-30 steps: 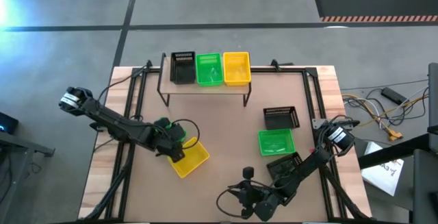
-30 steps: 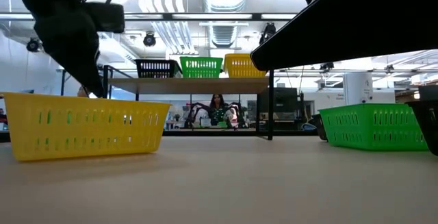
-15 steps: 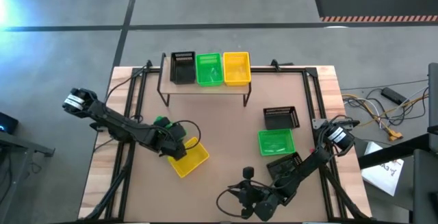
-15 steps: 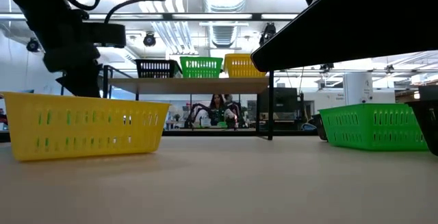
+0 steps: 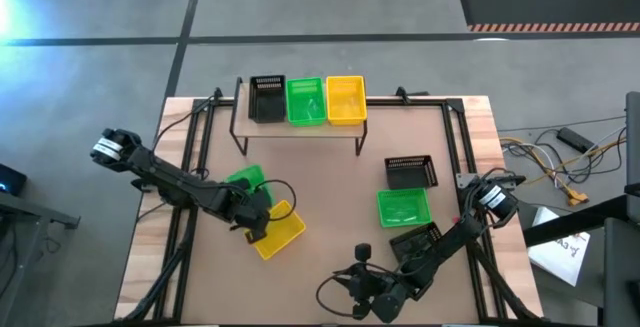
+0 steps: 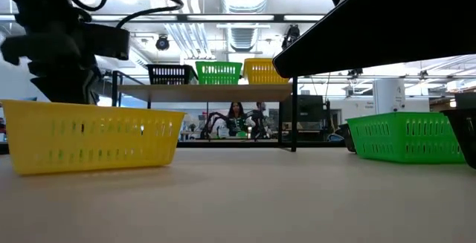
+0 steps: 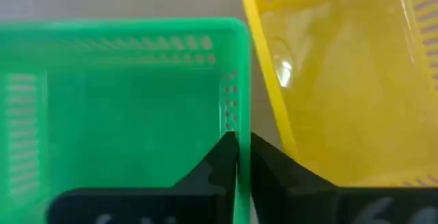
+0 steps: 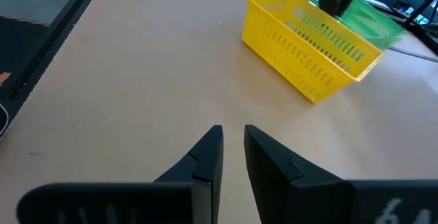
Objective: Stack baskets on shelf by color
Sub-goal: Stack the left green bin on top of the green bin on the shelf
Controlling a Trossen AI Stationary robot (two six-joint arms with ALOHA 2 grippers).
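Green basket [image 7: 123, 107], lower left of the high view beside a yellow basket [image 5: 275, 231], is pinched at its wall by the left gripper [image 7: 239, 159]; the thin rim grip risks slipping or snagging its neighbour.

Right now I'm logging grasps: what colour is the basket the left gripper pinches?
Bright green basket, clearest in the left wrist view.
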